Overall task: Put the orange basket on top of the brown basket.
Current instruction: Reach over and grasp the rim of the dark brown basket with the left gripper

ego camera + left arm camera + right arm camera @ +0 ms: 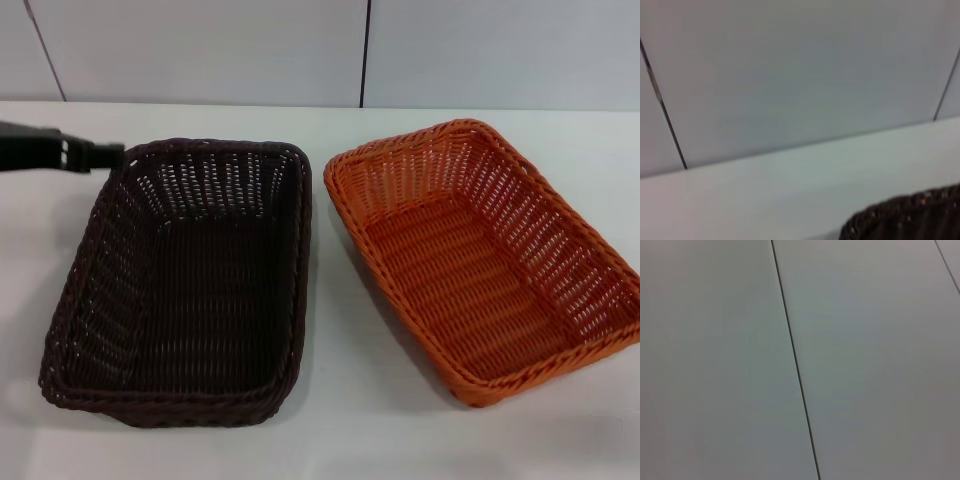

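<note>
Orange basket (487,262) beside brown basket (190,281), seemingly hollow.

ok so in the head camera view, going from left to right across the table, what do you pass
Black left gripper at the far left edge, reaching the rim → very dark brown rectangular woven basket → bright orange rectangular woven basket, all on the white table.

Orange basket (490,260): bright orange, open weave, braided rim, at 3 o'clock. Brown basket (185,280): near-black brown, same weave, at 9 o'clock. Table (330,420): plain white. Wall (200,50): pale grey panels, dark seams. Left gripper (95,155): black.
</note>
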Controlling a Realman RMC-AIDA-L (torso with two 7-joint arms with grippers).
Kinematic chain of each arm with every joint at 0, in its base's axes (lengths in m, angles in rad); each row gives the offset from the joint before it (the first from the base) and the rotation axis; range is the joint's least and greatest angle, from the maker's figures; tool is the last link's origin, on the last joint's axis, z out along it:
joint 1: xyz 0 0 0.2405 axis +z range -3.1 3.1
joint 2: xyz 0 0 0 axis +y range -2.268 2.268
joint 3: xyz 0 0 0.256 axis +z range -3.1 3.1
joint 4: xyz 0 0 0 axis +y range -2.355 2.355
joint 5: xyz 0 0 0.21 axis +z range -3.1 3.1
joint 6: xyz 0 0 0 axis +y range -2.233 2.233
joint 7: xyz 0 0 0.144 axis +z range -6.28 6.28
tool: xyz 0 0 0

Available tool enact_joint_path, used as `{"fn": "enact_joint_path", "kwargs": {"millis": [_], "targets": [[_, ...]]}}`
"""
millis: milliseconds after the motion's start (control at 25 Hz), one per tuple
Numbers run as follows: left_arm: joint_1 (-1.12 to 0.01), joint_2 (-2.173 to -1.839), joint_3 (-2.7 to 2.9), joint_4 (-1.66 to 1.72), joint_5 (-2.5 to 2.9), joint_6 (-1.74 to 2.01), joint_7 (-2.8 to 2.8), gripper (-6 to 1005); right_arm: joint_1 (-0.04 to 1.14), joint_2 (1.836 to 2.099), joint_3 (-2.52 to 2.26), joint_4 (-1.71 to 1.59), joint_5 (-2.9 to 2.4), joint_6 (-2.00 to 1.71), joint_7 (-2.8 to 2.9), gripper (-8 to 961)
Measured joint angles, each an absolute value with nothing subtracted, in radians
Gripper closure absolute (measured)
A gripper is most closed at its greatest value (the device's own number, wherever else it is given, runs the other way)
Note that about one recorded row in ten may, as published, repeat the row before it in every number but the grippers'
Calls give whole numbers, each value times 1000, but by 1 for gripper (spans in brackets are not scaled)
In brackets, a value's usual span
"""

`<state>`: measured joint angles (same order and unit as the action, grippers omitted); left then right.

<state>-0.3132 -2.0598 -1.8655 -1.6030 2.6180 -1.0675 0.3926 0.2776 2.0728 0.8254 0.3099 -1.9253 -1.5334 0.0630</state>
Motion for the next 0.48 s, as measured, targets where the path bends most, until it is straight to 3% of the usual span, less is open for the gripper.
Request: {"fn": "enact_joint_path", "kwargs": {"millis": [480], "targets": [[-327,-2061,-1799,-1521,2674,-1089,370,205,272,2074,823,302,-1925,-1520,63,259]]}}
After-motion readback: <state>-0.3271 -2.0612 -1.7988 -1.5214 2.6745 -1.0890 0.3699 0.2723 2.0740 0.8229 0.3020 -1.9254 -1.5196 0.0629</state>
